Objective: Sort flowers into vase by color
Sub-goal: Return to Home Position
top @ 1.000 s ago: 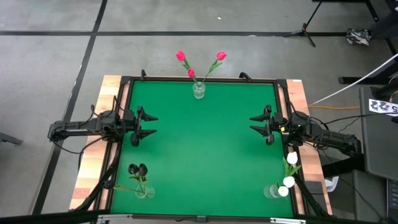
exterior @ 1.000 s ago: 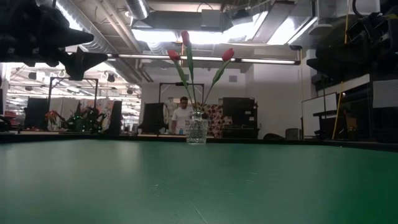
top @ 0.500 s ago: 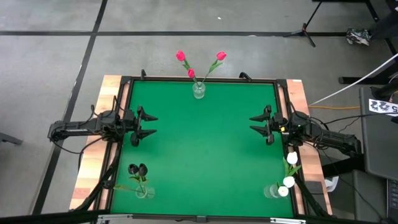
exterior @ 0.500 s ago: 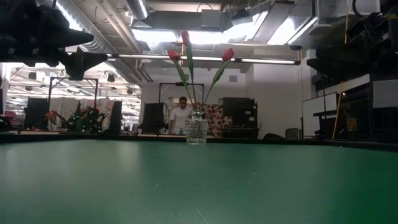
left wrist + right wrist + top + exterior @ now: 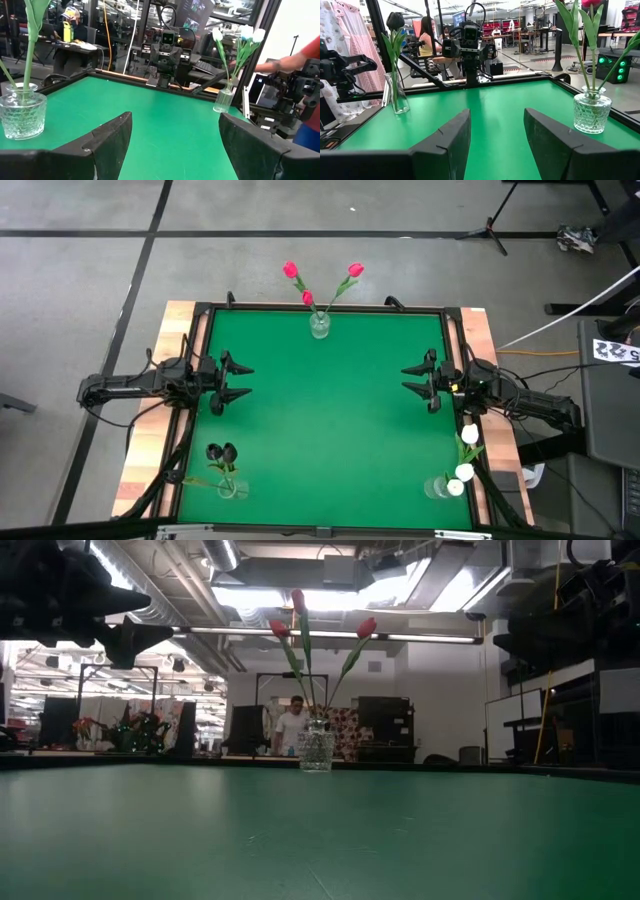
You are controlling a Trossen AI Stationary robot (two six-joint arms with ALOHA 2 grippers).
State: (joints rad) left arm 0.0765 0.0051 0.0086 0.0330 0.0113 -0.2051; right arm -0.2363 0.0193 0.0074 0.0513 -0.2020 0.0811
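Note:
Three glass vases stand on the green table [image 5: 330, 410]. The far-middle vase [image 5: 319, 326] holds pink-red flowers [image 5: 307, 297], also seen in the low view [image 5: 303, 635]. Near-black flowers [image 5: 221, 452] stand in the near-left vase [image 5: 232, 489], and white flowers [image 5: 465, 470] in the near-right vase [image 5: 437, 487]. At the table's left edge my left gripper [image 5: 248, 381] hangs level and open, with nothing between its fingers [image 5: 112, 137]. My right gripper [image 5: 403, 379] is at the right edge, facing it, also open and empty [image 5: 497, 135].
A black frame [image 5: 200, 330] runs round the table, with wooden strips [image 5: 145, 440] outside it. A person [image 5: 293, 725] stands in the room beyond the far edge. A person's arm [image 5: 300, 60] shows past the table's right side, and someone sits [image 5: 426, 40] beyond its left side.

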